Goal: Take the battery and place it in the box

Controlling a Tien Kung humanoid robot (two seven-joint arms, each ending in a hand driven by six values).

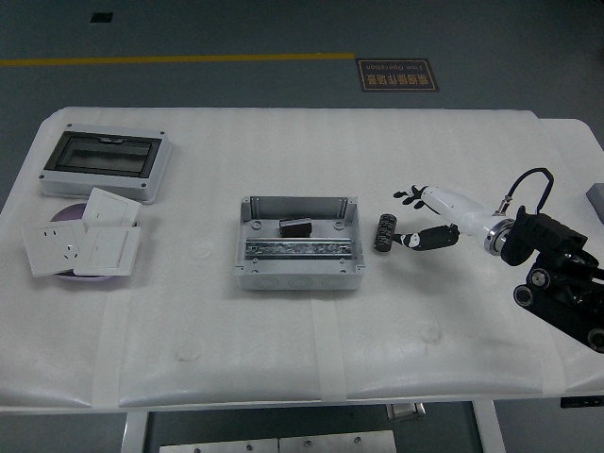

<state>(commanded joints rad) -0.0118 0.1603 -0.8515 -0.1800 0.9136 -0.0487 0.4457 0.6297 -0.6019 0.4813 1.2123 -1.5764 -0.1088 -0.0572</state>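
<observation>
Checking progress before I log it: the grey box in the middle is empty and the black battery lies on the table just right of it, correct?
Not quite. In the head view the grey box already holds a small dark block; the black battery does lie just right of it.

On my screen I see only the right arm (557, 274), near the right edge of the tabletop (283, 359). The right hand (429, 215) has a smooth white shell on its back, and the fingers (408, 196) are black, thin and built from small segments. Behind the white shell there is a shiny silver ring at the wrist. The arm after it is black, made of blocky links with round joint covers. A thin black cable makes a loop above the wrist.
</observation>
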